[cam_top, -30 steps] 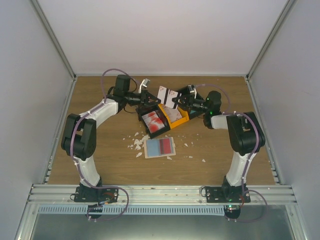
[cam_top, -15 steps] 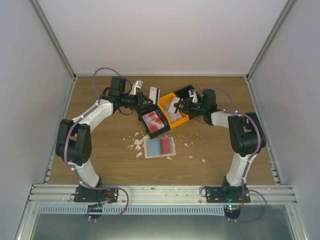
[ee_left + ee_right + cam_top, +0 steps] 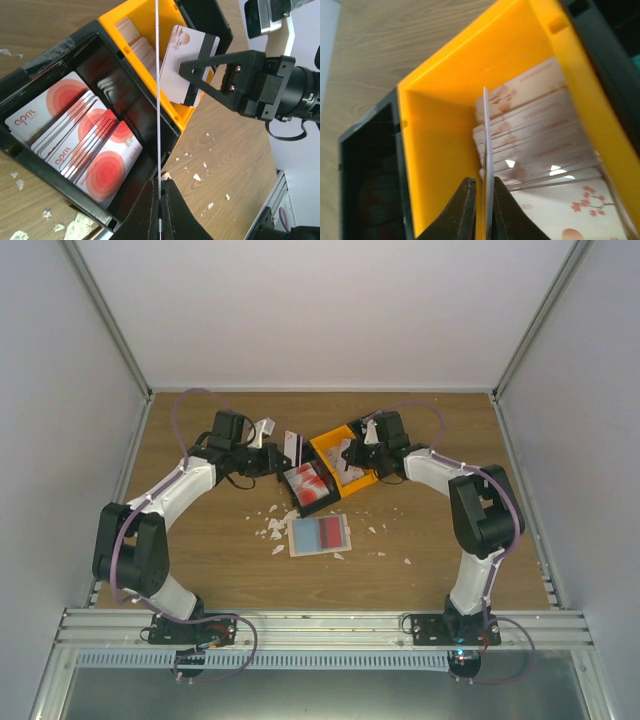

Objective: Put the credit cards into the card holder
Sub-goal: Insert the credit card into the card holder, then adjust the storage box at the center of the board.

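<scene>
Orange bin (image 3: 440, 125) and black bin (image 3: 55, 62), two of three joined, hold stacked credit cards (image 3: 75, 135); the left gripper (image 3: 160, 185) pinches one edge-on card (image 3: 157, 75) above them, the right gripper (image 3: 484, 186) one pale card (image 3: 190, 45) in the orange bin, and one card holder (image 3: 319, 534) lies flat on the table (image 3: 230, 560) nearby.

A brown wood-grain bench (image 3: 200, 540) fills the floor of a booth closed in by plain white panel walls (image 3: 320, 310). Towards its far middle stand three open plastic bins joined side by side and turned at an angle to the bench edges: a black rectangular bin (image 3: 45, 70) on the nearer left, an orange bin of like shape (image 3: 435, 130) in the middle, sharing one wall, and another black bin on the farther right. Small white irregular scraps (image 3: 272, 530) lie clustered on the wood just near-left of the nearer black bin, with a few more scattered well apart to the right. A silver aluminium rail (image 3: 320, 625) runs along the bench's near edge.
</scene>
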